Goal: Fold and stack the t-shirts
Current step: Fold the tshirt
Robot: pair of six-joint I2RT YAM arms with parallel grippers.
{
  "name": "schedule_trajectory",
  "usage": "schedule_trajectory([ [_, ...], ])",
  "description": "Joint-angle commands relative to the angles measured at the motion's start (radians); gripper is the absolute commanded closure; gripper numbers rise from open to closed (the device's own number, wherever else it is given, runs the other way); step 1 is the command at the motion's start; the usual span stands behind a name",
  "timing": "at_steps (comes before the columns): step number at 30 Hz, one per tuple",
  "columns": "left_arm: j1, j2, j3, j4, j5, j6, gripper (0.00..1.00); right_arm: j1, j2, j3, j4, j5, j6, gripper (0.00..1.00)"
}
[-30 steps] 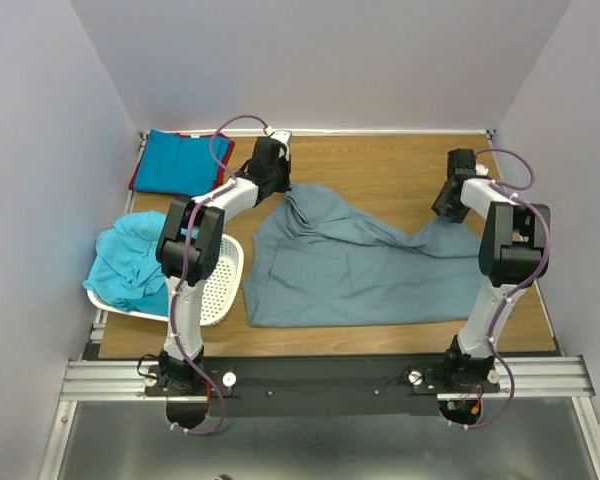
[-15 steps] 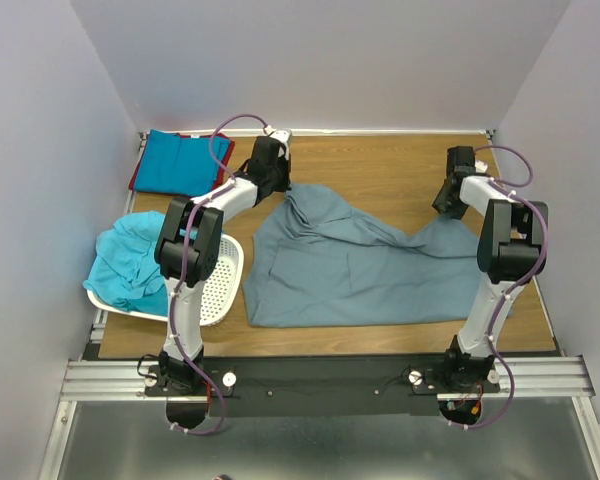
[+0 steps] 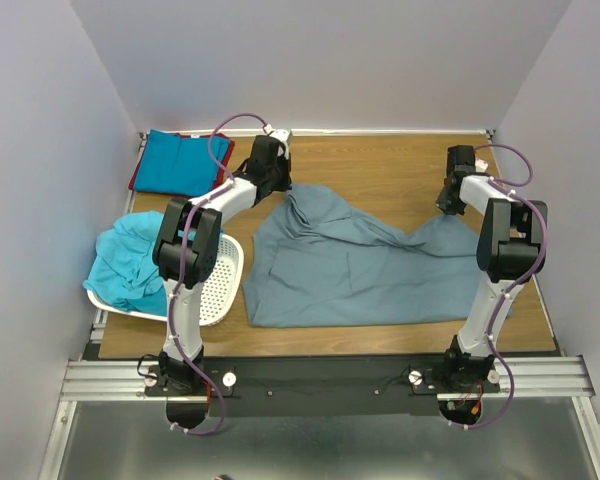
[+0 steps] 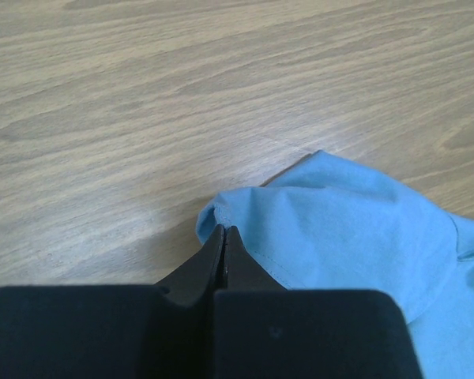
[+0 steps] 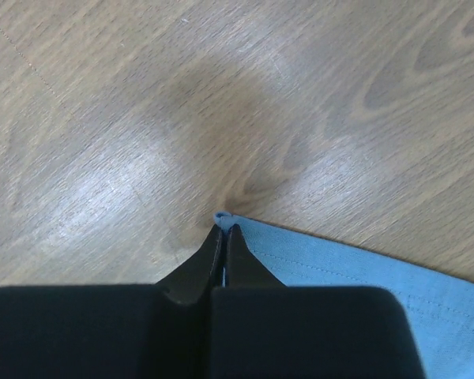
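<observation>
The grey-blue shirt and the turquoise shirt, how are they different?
The grey-blue shirt lies spread across the wooden table; the turquoise shirt sits bunched in the white basket. The grey-blue shirt is dull in colour, the turquoise shirt bright. The left claw and the right claw each pinch an edge of the grey-blue shirt; no claw holds the turquoise shirt. Both are unfolded soft cloth.

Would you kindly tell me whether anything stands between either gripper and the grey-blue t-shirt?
Nothing visible does. The left gripper is shut on a bunched edge of the grey-blue t-shirt, and the right gripper is shut on its corner.
</observation>
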Motion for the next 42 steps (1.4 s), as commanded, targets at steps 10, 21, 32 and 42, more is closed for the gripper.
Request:
schedule_trajectory([
  [10,0.025,-0.042,0.158,0.055,0.092,-0.116,1.00,-0.009,-0.045,0.047,-0.030,0.007,0.010,1.00],
  [21,0.094,0.016,0.394,0.107,0.202,-0.176,1.00,-0.061,-0.059,0.182,-0.084,0.030,0.022,1.00],
  [32,0.137,0.183,0.661,0.096,0.310,-0.175,1.00,-0.068,0.083,0.372,-0.082,0.012,0.069,1.00],
  [42,0.195,0.289,0.829,0.128,0.354,-0.152,1.00,-0.091,0.185,0.536,-0.082,0.030,0.085,0.99],
])
